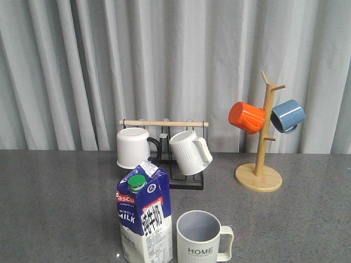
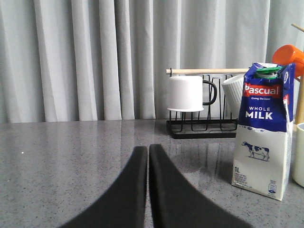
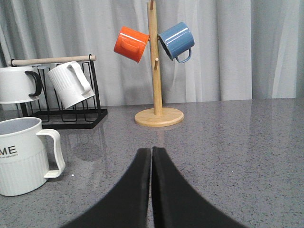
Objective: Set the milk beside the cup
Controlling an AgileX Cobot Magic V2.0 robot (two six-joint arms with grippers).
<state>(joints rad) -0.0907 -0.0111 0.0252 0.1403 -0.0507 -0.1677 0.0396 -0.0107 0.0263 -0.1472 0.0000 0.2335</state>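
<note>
Where the grey surface [image 1: 55, 208] lies nearest the robot, the milk [image 1: 145, 219] stands upright just left of the cup [image 1: 201, 239]. Left gripper [image 2: 148, 151] and right gripper [image 3: 151, 153] pinched closed, empty. Beyond: mug rack [image 1: 173, 159], mug tree [image 1: 262, 137].

Milk [image 1: 145, 219]: blue & white carton, green cap, red band w/ white lettering, white "WHOLE MILK" on blue, black-and-white cow on the lower white part. Cup [image 1: 202, 239]: pale cream, black "HOME", greyish-blue inside, smooth lower half. Plain mug [image 1: 133, 147]: white w/ black handle. Ribbed mug [image 1: 189, 152]: white, vertical ribs. Rack [image 1: 184, 179]: black wire, light wood bar. Mug tree [image 1: 260, 170]: pale wood, w/ orange mug [image 1: 247, 117] & blue mug [image 1: 288, 115], the blue one w/ pale rim. Table [image 1: 60, 203]: dark grey, speckled. Curtain [image 1: 164, 60]: light grey, vertical folds. Gripper fingers [image 2: 137, 190], [image 3: 137, 190]: black.
</note>
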